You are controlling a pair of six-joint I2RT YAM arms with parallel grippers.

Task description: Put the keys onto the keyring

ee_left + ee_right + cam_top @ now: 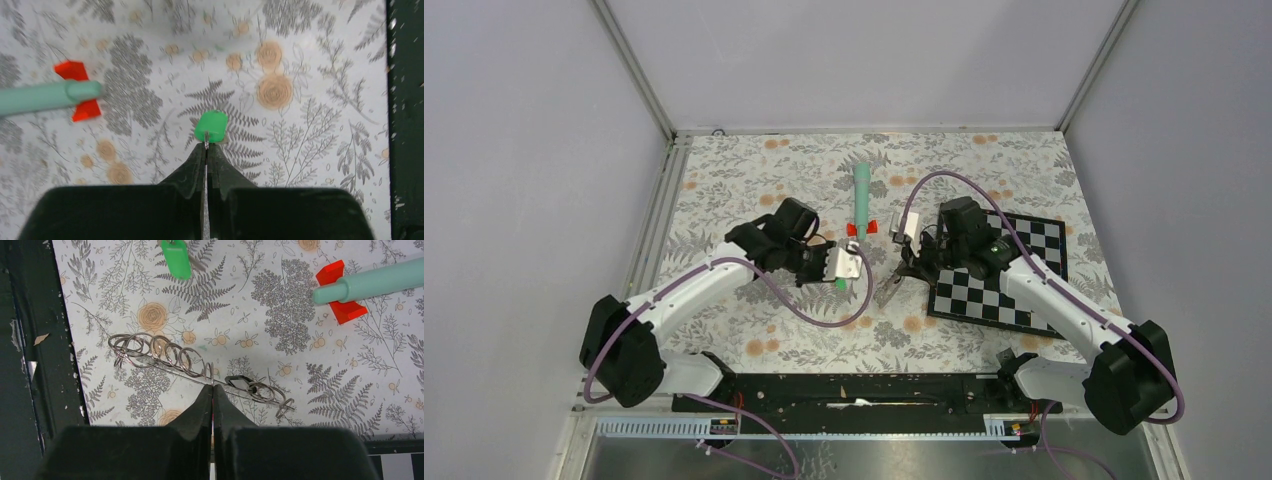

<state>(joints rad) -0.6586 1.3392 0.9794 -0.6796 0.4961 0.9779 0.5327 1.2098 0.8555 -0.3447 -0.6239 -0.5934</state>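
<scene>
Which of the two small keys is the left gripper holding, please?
The silver key with the bright green plastic head; the dark plain key sits at the wire coil.

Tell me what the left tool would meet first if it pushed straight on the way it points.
Past the green-headed key pinched in the left tool, only the tablecloth lies ahead in the wrist view; the stick sits off to one side. Depth is unclear; the key would likely touch cloth first.

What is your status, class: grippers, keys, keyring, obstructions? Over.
Left gripper shut on green key. Right gripper shut on keyring. Key not yet threaded. Teal stick beyond, not blocking.
</scene>
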